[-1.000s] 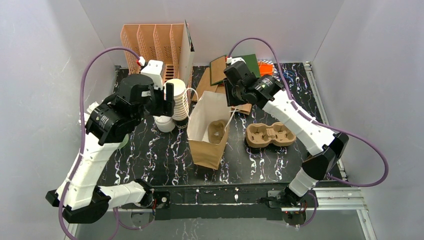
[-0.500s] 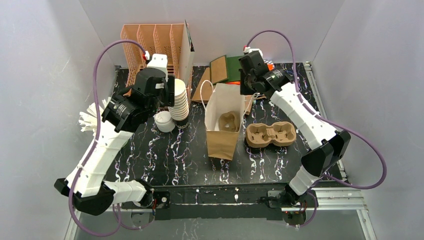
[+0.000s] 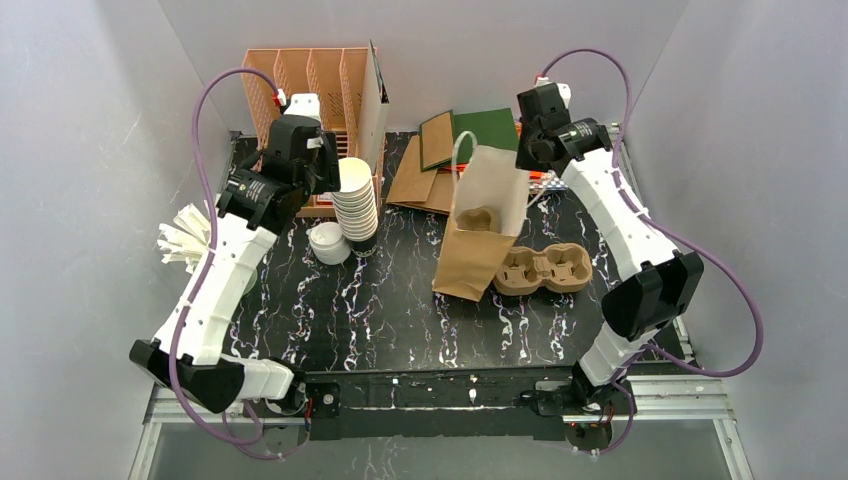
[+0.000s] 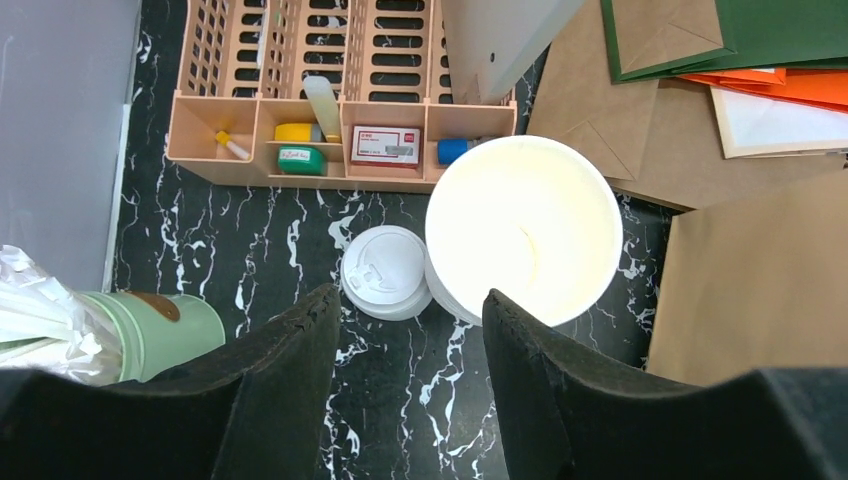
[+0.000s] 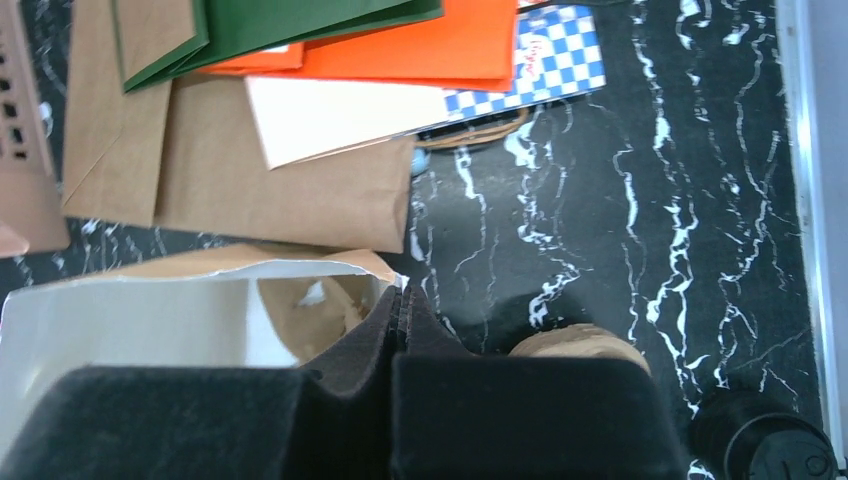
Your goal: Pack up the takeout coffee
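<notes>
Nearest to us, a pulp cup carrier (image 3: 548, 268) is lying flat on the right half of the black marbled table (image 3: 380, 320). Just to its left, a brown paper bag (image 3: 468, 262) is leaning. Its base is resting on the table and overlapping the carrier's left end, and its mouth is tipping up toward the far right. Inside the bag we are seeing a second carrier (image 3: 480, 217). The right gripper (image 5: 400, 300) is pinching the bag's top rim, its pads pressing together on the paper. In the right wrist view, the bag's white lining is showing just left of them.

Farther back on the left, a short stack of round white sip lids is standing on the table. It is sitting just beside the near-left side of a tall stack of lidless cups (image 4: 522, 230). The left gripper (image 4: 410, 300) is hovering above the pair with its jaws spread apart, holding nothing. At the left edge, a green container (image 4: 165, 335) is holding white wrapped items.

Beyond these, a peach organiser rack (image 3: 300, 80) is standing at the back left with small packets in its front cells. At the far middle of the table, flat bags (image 5: 290, 200) in brown, green and orange are lying overlapped.
</notes>
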`<state>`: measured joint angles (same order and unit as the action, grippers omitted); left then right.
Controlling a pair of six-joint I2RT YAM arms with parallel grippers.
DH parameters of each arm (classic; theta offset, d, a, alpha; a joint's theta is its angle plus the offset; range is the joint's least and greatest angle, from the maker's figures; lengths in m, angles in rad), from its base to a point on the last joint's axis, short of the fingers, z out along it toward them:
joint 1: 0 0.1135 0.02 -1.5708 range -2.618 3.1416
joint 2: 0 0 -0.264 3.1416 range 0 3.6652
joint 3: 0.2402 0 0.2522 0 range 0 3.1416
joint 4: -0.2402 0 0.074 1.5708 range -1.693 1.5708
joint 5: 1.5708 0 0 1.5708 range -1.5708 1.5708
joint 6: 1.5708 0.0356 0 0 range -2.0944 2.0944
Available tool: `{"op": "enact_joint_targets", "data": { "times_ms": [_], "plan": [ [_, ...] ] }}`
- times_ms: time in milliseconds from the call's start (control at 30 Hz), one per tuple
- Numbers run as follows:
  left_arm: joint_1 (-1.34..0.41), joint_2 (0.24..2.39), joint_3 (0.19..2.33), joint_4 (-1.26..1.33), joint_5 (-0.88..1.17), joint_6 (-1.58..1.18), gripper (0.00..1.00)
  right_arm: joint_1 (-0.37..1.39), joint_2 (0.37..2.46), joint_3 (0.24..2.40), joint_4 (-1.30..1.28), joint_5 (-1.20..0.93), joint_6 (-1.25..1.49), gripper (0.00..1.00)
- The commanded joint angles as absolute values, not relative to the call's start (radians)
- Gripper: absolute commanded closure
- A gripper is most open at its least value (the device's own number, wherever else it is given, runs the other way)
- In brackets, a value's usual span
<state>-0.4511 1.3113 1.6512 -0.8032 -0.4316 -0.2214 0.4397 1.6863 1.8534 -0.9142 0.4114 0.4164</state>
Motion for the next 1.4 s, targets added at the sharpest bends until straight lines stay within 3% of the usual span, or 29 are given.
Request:
{"op": "enact_joint_targets", "data": {
  "times_ms": [0,233,400,600,733,833,933,967,1000,1033,1200,1367],
  "plan": [
    [-0.411,1.312,1.636,-0.772,-0.358,-0.235,0.48,0.38,1.678,1.904,-0.882,0.478,0.42,0.96],
    [-0.383,1.329,1.629,-0.758,-0.324,-0.227,0.48,0.337,1.624,1.882,-0.876,0.515,0.418,0.97],
    [-0.379,1.327,1.624,-0.744,-0.304,-0.225,0.48,0.336,1.551,1.807,-0.866,0.436,0.431,0.97],
    [-0.379,1.321,1.617,-0.741,-0.26,-0.231,0.49,0.359,1.499,1.743,-0.873,0.176,0.448,0.99],
    [-0.379,1.304,1.615,-0.748,-0.196,-0.24,0.5,0.381,1.459,1.686,-0.872,0.186,0.472,0.97],
    [-0.379,1.284,1.617,-0.753,-0.123,-0.244,0.49,0.381,1.444,1.68,-0.882,0.257,0.485,0.87],
    [-0.379,1.276,1.634,-0.784,-0.144,-0.245,0.47,0.381,1.437,1.679,-0.886,0.335,0.505,0.69],
    [-0.379,1.277,1.639,-0.793,-0.162,-0.241,0.46,0.381,1.431,1.676,-0.879,0.36,0.513,0.61],
    [-0.379,1.28,1.643,-0.801,-0.182,-0.236,0.45,0.382,1.427,1.671,-0.867,0.372,0.512,0.4],
    [-0.379,1.283,1.647,-0.81,-0.198,-0.231,0.44,0.381,1.424,1.67,-0.859,0.374,0.506,0.27],
    [-0.377,1.287,1.64,-0.805,-0.264,-0.222,0.44,0.381,1.428,1.754,-0.85,0.359,0.422,0.2],
    [-0.376,1.305,1.627,-0.782,-0.322,-0.226,0.53,0.381,1.429,1.904,-0.849,0.279,0.333,0.2]
  ]
}}
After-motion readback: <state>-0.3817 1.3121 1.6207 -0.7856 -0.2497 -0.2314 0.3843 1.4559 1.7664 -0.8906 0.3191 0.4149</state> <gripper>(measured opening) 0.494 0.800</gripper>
